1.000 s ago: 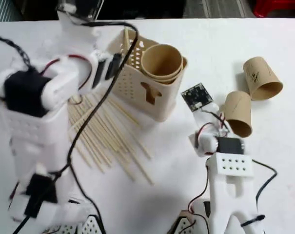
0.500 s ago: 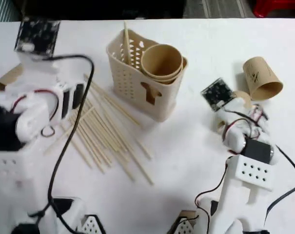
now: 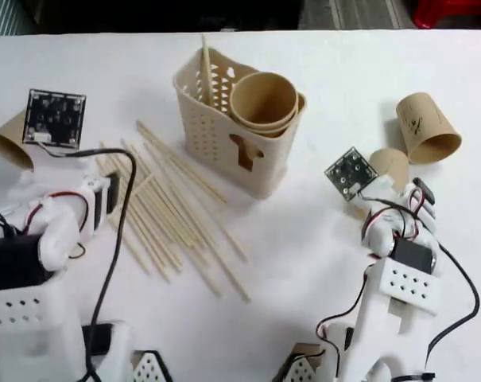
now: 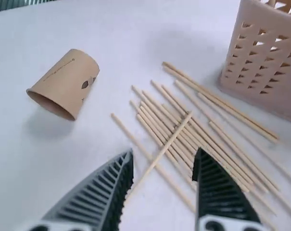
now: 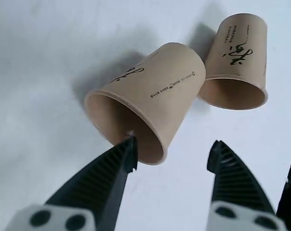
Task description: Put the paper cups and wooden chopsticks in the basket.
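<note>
Right gripper: jaws were apart at the paper cup rim.
Left gripper: jaws were apart above wooden chopsticks.
Risk: a nudged cup could roll.

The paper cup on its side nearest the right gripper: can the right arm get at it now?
Probably yes. The right gripper is open at the mouth of the paper cup, and nothing lies between them.

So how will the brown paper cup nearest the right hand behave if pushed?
The brown paper cup lies on its side, so it probably rolls in an arc. Its thin open rim would likely dent if squeezed.
</note>
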Motion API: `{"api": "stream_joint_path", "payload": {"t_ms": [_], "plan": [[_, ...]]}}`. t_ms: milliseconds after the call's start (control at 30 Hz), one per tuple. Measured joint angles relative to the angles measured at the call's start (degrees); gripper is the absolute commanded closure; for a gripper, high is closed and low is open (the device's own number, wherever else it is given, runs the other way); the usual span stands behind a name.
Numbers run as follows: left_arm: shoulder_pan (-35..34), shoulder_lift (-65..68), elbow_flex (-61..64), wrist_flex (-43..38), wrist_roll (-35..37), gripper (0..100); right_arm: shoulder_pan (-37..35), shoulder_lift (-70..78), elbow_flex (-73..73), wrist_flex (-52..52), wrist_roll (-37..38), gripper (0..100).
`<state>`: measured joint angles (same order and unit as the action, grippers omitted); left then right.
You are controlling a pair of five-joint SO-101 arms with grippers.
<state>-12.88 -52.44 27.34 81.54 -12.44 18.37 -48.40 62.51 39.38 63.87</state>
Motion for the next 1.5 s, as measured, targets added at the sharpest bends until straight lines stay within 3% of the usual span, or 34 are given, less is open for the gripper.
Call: {"api": "stream_joint_path", "payload": {"t_ms": [200,333,533,700,1067,1367,1500], "plan": [[-5.8,-0.09,8.44,-5.71,-0.18,79,0.0,8.79,0.26,-7.38,-0.35,75.5],[-6.51,-0.09,13.45,-8.97,-0.18,79,0.44,18.81,-4.57,-9.05,-5.19,76.6],[-6.51,-0.09,21.45,-14.07,-0.18,79,2.2,29.1,-12.4,-9.05,-9.85,97.7],[-6.51,-0.09,28.22,-19.69,-0.18,79,4.04,29.1,-16.88,-8.18,-15.56,97.9],[-6.51,-0.09,43.08,-34.46,-0.18,79,4.66,17.05,-29.27,12.57,-24.88,97.9],[-6.51,-0.09,45.71,-37.01,-0.18,79,4.48,12.66,-47.03,28.66,-33.41,97.9],[-6.51,-0.09,45.71,-37.01,-0.18,79,1.14,12.66,-54.77,32.88,-37.19,97.9]]}}
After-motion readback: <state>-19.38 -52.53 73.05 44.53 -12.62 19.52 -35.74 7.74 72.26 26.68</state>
